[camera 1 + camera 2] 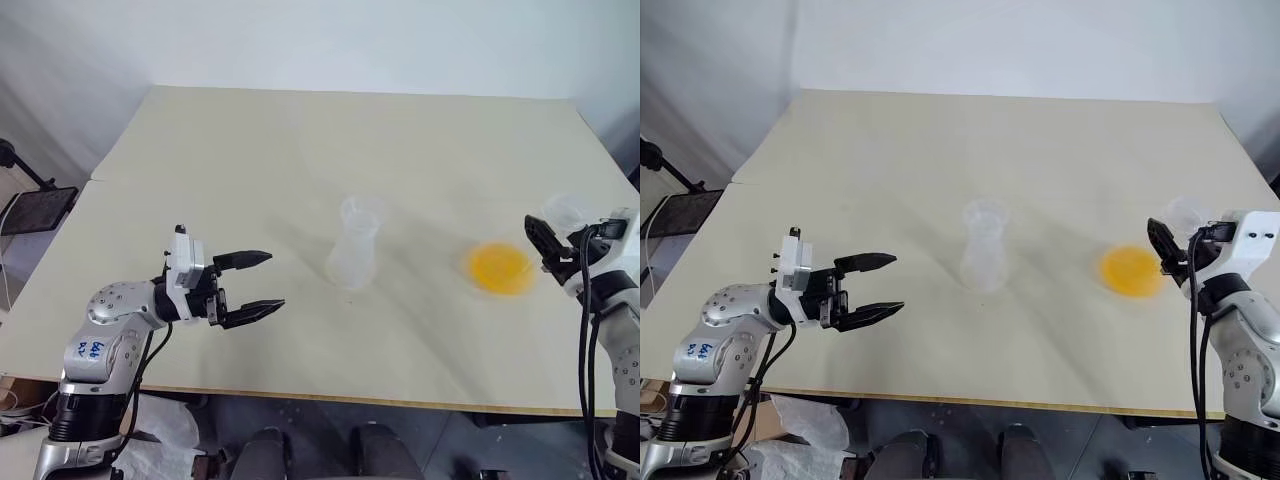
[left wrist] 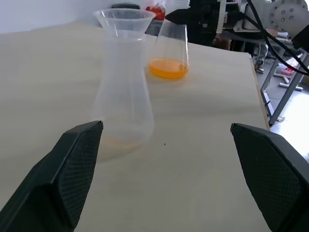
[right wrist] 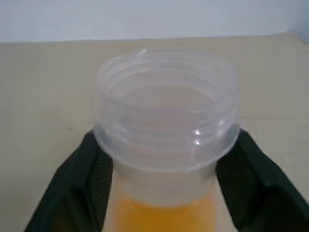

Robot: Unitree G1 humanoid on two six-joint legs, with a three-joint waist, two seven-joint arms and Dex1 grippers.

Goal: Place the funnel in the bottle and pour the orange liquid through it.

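The funnel (image 1: pixel 361 213) sits in the neck of the bottle (image 1: pixel 353 258), which stands upright mid-table (image 1: pixel 300 140). To the bottle's right, well apart, my right fingers (image 3: pixel 82 183) pinch the neck of the flask (image 3: pixel 166 140) holding the orange liquid (image 1: pixel 500 268). My left gripper (image 1: pixel 250 285) hovers left of the bottle, fingers spread wide, holding nothing.

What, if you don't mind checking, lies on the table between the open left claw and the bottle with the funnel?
Nothing: bare table separates the left claw from the bottle carrying the funnel, seen in the left eye view.
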